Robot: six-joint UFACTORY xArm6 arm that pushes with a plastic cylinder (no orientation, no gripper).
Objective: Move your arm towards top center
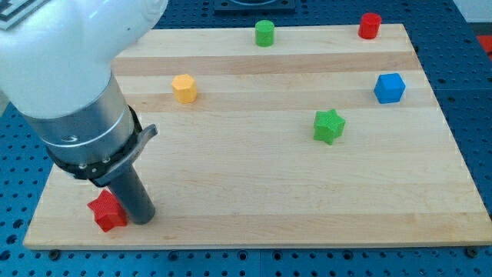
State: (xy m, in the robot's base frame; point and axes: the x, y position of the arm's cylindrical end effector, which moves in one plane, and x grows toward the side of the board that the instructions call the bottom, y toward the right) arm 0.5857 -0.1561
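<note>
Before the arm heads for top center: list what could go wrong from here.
1. My tip sits right beside the red star block; starting off carelessly might nudge it toward the board's near edge.
2. The yellow block lies near the path upward and could get pushed.
3. The green cylinder at the top edge could be knocked off.

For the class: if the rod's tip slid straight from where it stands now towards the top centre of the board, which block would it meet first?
My tip rests beside the red star block, at the view's bottom left. On a straight line to top centre, the yellow block lies nearest that path and might be clipped; otherwise the green cylinder at the top edge comes first.
</note>
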